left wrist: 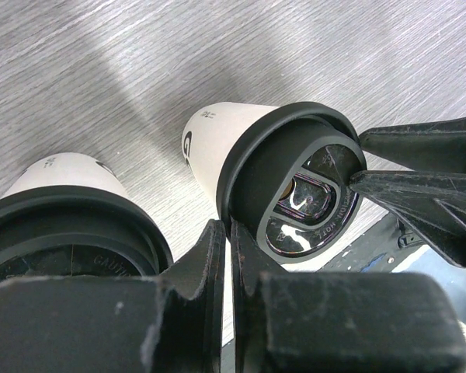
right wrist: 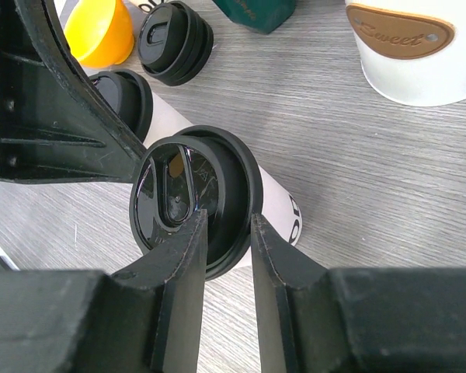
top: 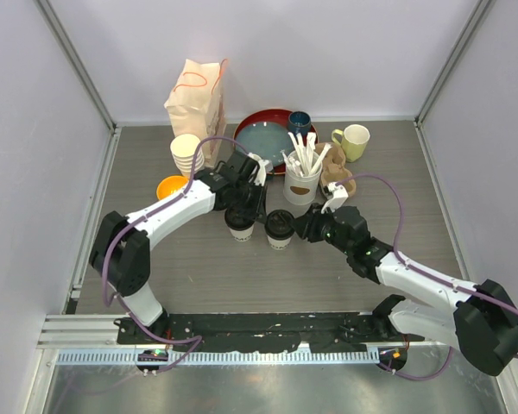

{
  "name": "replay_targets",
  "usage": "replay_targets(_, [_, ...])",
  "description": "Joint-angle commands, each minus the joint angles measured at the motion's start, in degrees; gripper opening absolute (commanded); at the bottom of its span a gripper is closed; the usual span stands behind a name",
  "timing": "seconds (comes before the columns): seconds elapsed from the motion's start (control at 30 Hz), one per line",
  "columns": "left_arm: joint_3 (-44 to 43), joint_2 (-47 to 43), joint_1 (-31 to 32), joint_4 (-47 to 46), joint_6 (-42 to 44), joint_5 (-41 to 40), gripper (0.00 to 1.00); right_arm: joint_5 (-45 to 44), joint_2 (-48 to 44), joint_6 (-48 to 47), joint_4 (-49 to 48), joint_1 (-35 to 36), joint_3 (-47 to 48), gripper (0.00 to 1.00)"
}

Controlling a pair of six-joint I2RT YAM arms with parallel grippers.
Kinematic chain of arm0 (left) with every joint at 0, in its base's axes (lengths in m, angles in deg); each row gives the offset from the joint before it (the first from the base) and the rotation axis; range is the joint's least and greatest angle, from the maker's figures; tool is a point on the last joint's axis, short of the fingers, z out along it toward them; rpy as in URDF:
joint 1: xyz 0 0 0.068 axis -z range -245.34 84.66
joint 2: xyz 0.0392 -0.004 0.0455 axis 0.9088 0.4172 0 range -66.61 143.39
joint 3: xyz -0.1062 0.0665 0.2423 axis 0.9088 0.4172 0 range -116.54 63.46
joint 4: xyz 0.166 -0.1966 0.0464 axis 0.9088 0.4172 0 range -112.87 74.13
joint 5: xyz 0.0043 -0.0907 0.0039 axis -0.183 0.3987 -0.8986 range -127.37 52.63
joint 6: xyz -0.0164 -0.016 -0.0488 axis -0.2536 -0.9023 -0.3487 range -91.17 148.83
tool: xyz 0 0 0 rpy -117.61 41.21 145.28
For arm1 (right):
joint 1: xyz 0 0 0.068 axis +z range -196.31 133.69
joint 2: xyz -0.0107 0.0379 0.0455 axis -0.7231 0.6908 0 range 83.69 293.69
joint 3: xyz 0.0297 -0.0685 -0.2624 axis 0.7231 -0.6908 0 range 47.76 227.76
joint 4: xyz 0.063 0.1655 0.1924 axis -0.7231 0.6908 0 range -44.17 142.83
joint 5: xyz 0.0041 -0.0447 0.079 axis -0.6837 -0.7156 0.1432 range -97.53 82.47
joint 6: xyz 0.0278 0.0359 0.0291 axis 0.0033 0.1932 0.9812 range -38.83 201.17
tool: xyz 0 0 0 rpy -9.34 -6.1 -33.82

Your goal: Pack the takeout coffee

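Observation:
Two takeout coffee cups stand side by side mid-table, cream-white with black sip lids: the left cup and the right cup. My left gripper hangs between the two lids. Its fingers are shut to a thin slit with nothing in it, and one finger grazes the right cup's lid rim. My right gripper pinches that same lid's rim, one finger on the lid top and the other outside the rim.
Behind the cups are a white utensil holder, a brown paper bag, a stack of paper cups, an orange bowl, a red plate, a teal mug, a yellow-green mug and a loose black lid.

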Motion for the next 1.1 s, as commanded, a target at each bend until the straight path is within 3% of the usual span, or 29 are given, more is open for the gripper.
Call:
replay_targets(0.0, [2.3,6.3,2.3,-0.3,-0.5,1.4,0.07,1.2,3.7,0.0,11.2,0.1,-4.1,0.19])
replay_targets(0.17, [2.1,5.8,2.4,-0.4,-0.2,1.4,0.06,1.5,2.4,-1.0,10.3,-0.1,-4.1,0.20])
replay_targets(0.4, [-2.1,1.7,2.2,0.0,1.8,0.9,0.11,1.8,-0.1,-5.1,11.8,-0.1,0.1,0.35])
replay_targets(0.77, [-4.1,-0.1,0.8,1.1,3.5,1.4,0.20,0.3,-0.8,-9.0,15.2,0.0,6.6,0.42])
replay_targets(1.07, [-4.5,-1.3,0.5,1.6,4.4,1.5,0.22,0.7,1.6,-10.8,15.3,-0.1,10.3,0.49])
